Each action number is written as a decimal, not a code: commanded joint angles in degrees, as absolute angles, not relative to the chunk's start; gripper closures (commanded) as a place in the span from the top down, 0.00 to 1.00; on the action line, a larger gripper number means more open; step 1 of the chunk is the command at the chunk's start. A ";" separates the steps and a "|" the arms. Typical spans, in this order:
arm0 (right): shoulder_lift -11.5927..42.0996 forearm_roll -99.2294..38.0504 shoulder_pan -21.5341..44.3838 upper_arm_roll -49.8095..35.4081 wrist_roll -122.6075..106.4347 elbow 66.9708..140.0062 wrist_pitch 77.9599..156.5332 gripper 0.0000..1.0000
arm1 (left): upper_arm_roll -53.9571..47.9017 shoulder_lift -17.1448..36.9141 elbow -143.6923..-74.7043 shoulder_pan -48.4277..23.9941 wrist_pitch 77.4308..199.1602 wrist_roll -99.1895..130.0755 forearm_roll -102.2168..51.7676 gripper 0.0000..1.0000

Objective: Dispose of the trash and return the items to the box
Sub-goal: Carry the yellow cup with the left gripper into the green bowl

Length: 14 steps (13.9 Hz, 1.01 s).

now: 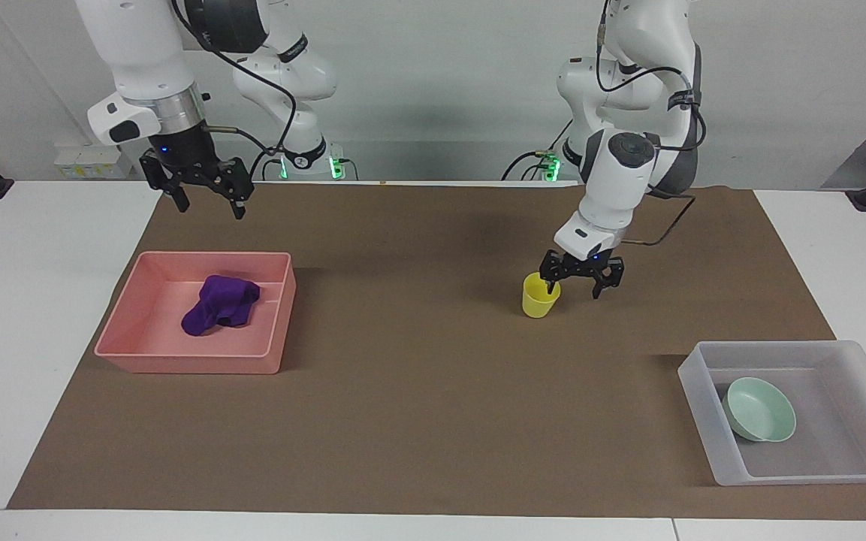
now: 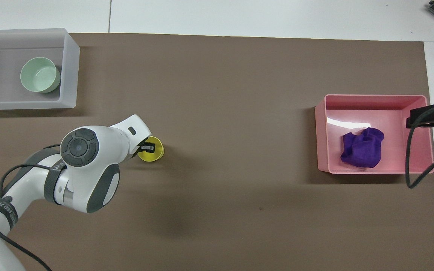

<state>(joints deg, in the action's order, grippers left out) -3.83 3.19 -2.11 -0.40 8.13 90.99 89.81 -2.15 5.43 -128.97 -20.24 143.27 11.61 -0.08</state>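
Brown paper covers the white table (image 1: pixel 49 315) where two white robot arms work against a plain pale wall. At the centre of the scene stands the yellow cup (image 1: pixel 539 296), upright on the paper (image 1: pixel 417 421) toward the left arm's end of the table. The left gripper (image 1: pixel 573 282) is at the cup's rim with its fingers spread — one fingertip (image 1: pixel 550 286) dips inside the mouth of the cup, the other stands outside it, and nothing is pinched between them. In the overhead view the same finger shows over the cup's (image 2: pixel 151 149) opening.

Farther from the robots, at the same end, the clear box (image 1: pixel 703 406) holds the green bowl (image 1: pixel 761 409), which sits against the wall nearest the middle of the table.

Toward the right arm's end, the purple rag (image 1: pixel 220 303) lies crumpled in the pink tray (image 1: pixel 185 362). The right gripper (image 1: pixel 203 203) hangs high in the air over the paper's edge — fingers apart, holding nothing.
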 commanded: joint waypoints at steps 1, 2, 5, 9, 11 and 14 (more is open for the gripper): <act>-3.43 2.46 -2.81 -0.88 6.86 90.53 88.77 1.00 | -1.06 3.61 -128.15 -20.39 141.08 12.31 0.53 0.00; -3.43 2.37 -2.81 -0.97 6.86 90.53 88.68 1.00 | -0.71 2.99 -126.93 -20.22 138.98 12.30 0.61 0.00; -3.43 -1.23 -2.99 -0.79 7.03 90.35 87.19 1.00 | -0.70 2.46 -120.61 -16.10 131.59 10.21 0.70 0.00; -3.69 2.36 -2.29 -0.97 3.35 90.70 87.19 1.00 | -0.79 4.30 -111.82 -6.44 130.51 -0.41 0.62 0.00; -3.60 2.37 -2.29 -1.23 3.16 90.62 87.01 1.00 | -0.79 8.94 -103.31 -1.43 128.51 -2.98 0.35 0.00; -3.51 1.76 -2.29 -1.49 3.16 90.26 84.12 1.00 | -1.05 16.59 -91.26 3.33 125.87 -5.27 0.26 0.00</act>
<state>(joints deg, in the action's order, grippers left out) -3.61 1.48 -1.85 -0.98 4.31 90.98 85.98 -0.22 9.66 -100.71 1.38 129.03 -4.34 -0.01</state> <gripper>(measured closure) 0.000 0.974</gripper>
